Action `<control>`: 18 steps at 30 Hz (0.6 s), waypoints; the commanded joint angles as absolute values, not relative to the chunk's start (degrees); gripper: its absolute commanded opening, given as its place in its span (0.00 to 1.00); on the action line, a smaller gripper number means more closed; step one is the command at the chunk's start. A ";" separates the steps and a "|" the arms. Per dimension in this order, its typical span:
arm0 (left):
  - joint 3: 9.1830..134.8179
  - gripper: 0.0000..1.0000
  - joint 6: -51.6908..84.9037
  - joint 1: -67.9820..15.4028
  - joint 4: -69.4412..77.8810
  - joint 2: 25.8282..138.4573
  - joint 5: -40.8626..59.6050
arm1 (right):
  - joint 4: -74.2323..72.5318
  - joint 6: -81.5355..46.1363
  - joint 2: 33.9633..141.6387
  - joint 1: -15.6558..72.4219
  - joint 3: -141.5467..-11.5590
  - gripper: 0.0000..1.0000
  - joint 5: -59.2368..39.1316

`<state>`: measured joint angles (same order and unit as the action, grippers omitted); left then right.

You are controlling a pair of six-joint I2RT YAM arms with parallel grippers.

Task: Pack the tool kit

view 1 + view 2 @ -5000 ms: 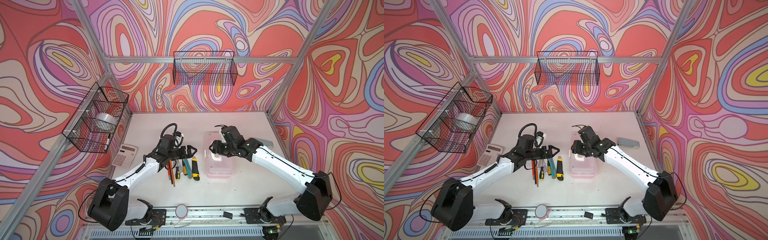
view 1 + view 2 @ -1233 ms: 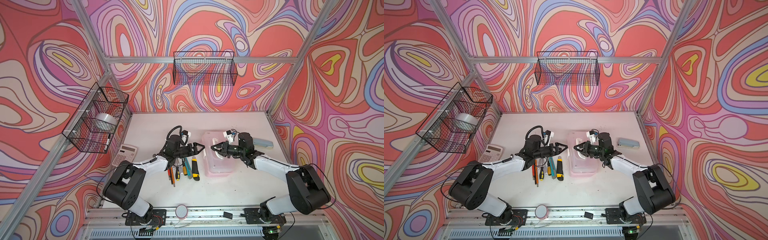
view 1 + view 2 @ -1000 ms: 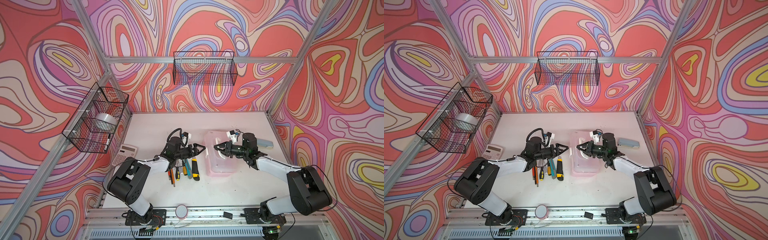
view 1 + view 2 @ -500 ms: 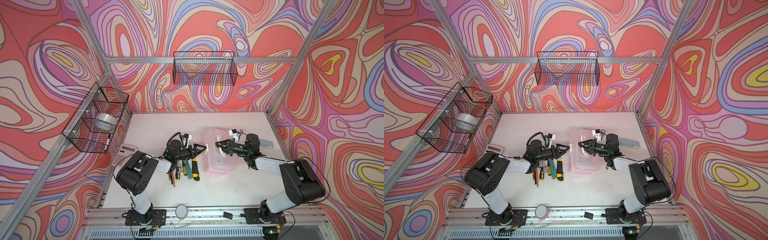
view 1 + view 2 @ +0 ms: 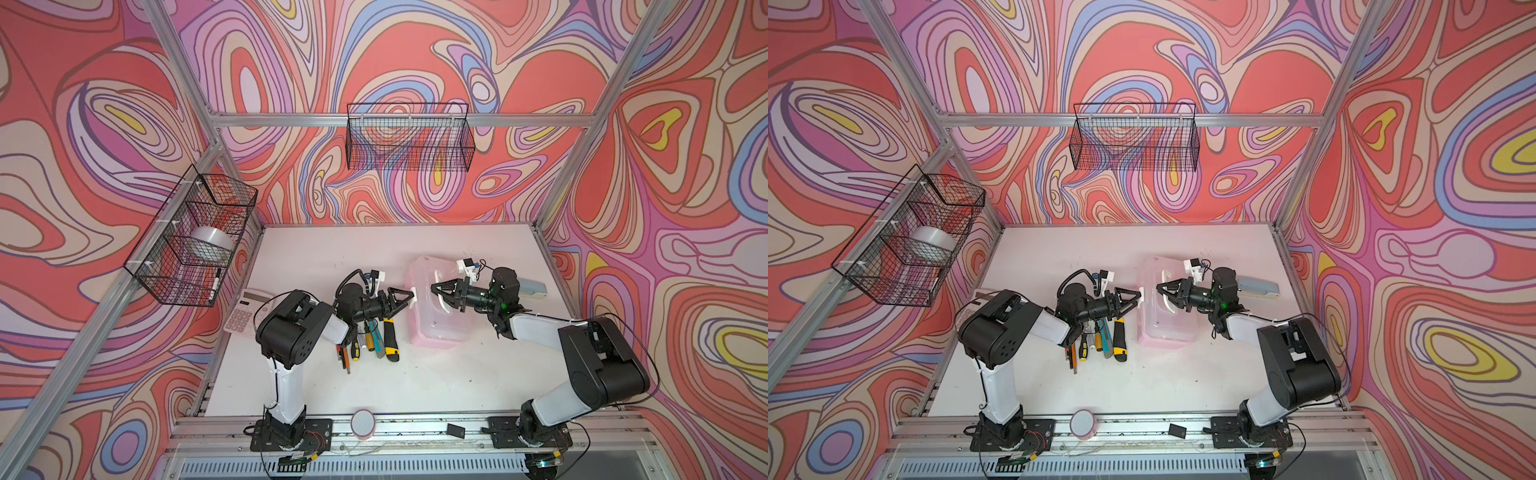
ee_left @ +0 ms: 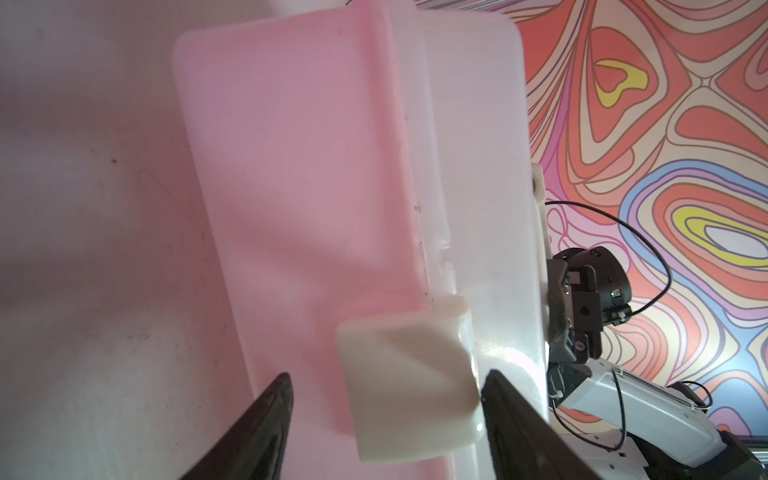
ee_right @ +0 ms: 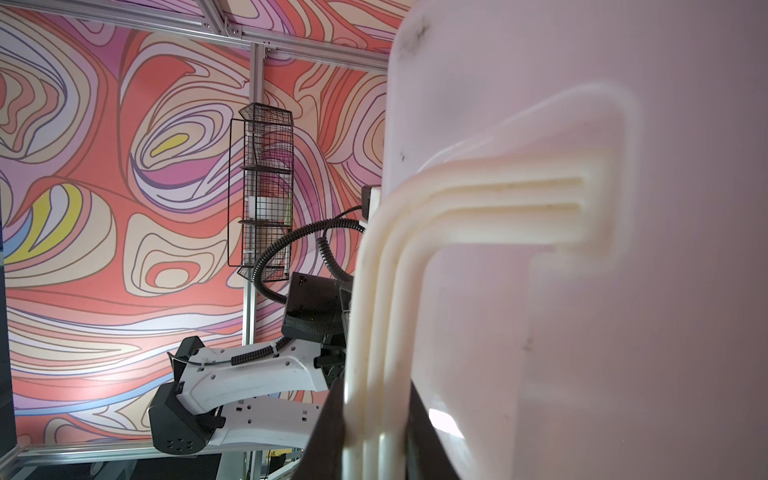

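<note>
Both arms low, elbows folded, wrists reaching inward. Left gripper [image 5: 409, 299] jaws wide, straddling the white latch [image 6: 403, 365] on the pink tool box [image 5: 436, 328]. Right gripper [image 5: 436, 293] pinched on lid handle [image 7: 386, 291]. Box mid-table between them. Bare table [image 5: 415, 386] in front. Knife [image 5: 390, 338] and screwdrivers [image 5: 353, 351] lie just left of box. Box contents unclear; side basket [image 5: 166, 266] holds tape roll [image 5: 210, 245]

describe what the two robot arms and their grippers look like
The left arm and right arm have white link shells with bulky black joint housings. The left gripper and right gripper are black with tapered, triangular fingers. Black cables run at each wrist, beside small white camera mounts.
</note>
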<state>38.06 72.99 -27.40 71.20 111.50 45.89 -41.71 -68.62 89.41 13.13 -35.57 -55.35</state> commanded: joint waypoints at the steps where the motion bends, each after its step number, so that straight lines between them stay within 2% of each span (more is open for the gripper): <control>1: 39.92 0.72 75.04 -27.44 78.13 110.00 48.59 | -40.40 -64.59 91.32 13.10 -34.47 0.00 -54.63; 9: 44.84 0.73 79.81 -26.99 78.18 108.14 52.52 | -41.85 -64.98 93.89 13.12 -34.44 0.00 -54.50; 18: 43.78 0.73 81.99 -24.76 78.22 102.28 52.81 | -39.26 -62.76 95.27 13.10 -35.10 0.00 -53.91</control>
